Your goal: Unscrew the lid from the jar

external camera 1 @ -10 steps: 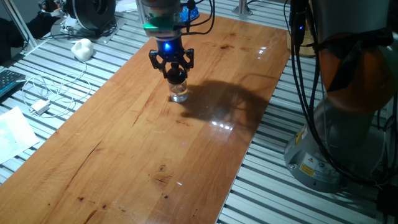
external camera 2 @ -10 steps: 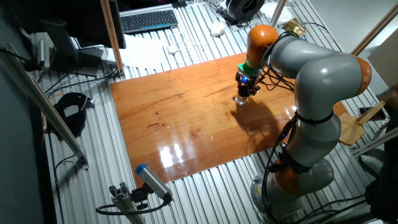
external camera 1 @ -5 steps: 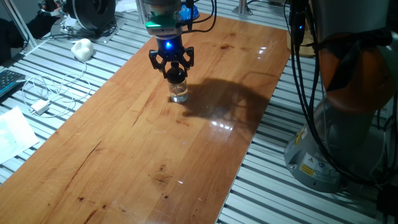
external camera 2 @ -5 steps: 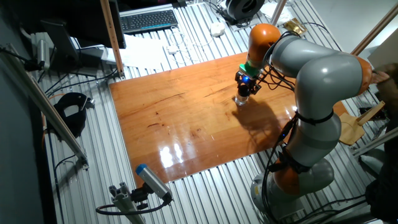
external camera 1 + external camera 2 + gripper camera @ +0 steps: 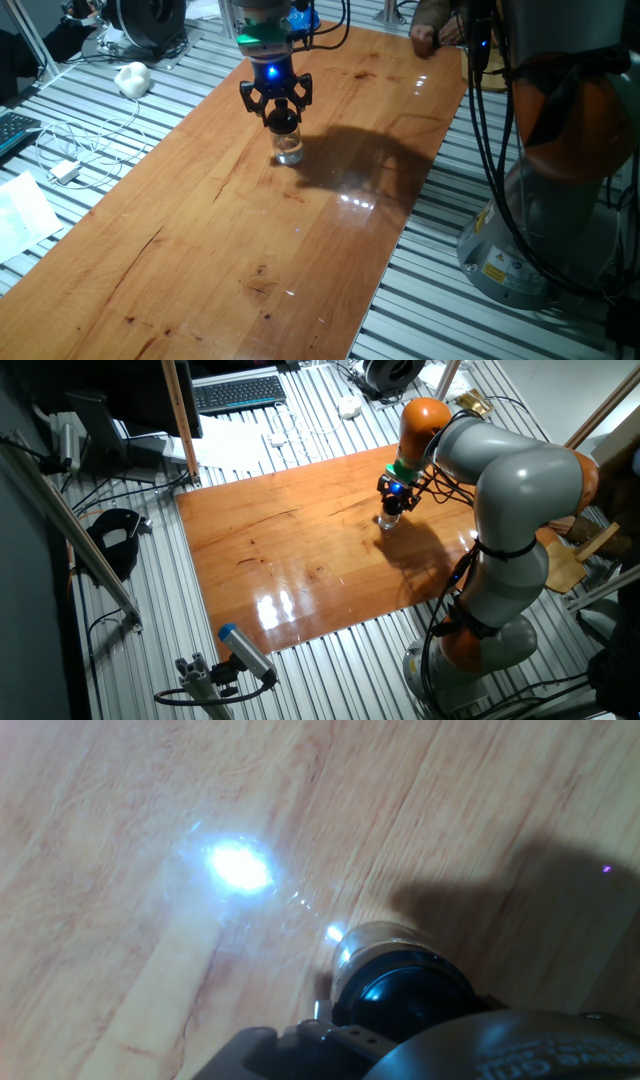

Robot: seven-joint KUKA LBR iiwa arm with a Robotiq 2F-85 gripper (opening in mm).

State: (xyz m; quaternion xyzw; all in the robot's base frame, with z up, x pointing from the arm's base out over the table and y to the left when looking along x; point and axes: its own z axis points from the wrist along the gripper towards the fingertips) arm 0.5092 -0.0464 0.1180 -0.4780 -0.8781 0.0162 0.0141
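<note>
While the pincer [image 5: 277, 113] sits closed on the lid [image 5: 283, 120] of the jar [image 5: 289, 150], which stands on the table [image 5: 240, 230], nothing braces the glass, so the whole jar might spin instead of unthreading. The hand view cuts off the fingertips.

clear jar [image 5: 290, 149] upright, black lid [image 5: 283, 119] on

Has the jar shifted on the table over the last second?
No. The jar sits at the same spot relative to the glare patch on the table.
</note>
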